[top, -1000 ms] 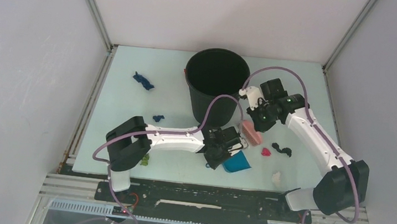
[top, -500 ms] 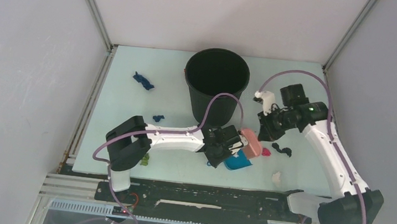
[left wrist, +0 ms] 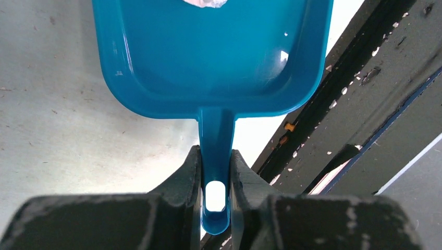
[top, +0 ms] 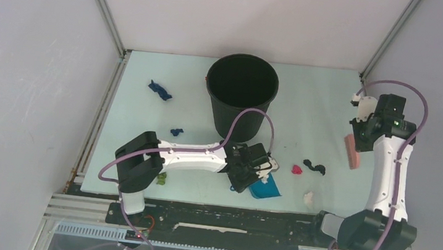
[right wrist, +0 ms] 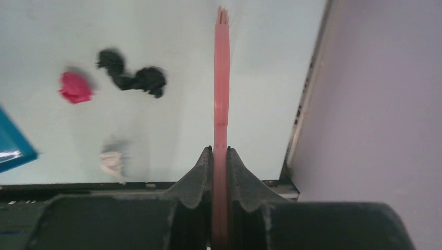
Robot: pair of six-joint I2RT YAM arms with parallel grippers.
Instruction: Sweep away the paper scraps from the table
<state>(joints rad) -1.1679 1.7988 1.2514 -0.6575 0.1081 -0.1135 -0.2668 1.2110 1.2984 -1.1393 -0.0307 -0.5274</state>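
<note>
My left gripper is shut on the handle of the blue dustpan, which lies near the front edge of the table. In the left wrist view my left gripper pinches the dustpan's handle, and a white scrap lies in the pan. My right gripper is shut on the pink brush and holds it near the right edge, to the right of the magenta scrap, black scrap and white scrap. In the right wrist view my right gripper holds the brush edge-on.
A black bucket stands at the back middle. Dark blue scraps lie at the back left and mid left. A green scrap lies by the left arm. The grey wall is close on the right.
My right arm has swung right with the brush, from beside the dustpan to the table's right edge. The dustpan has shifted slightly toward the front edge.
</note>
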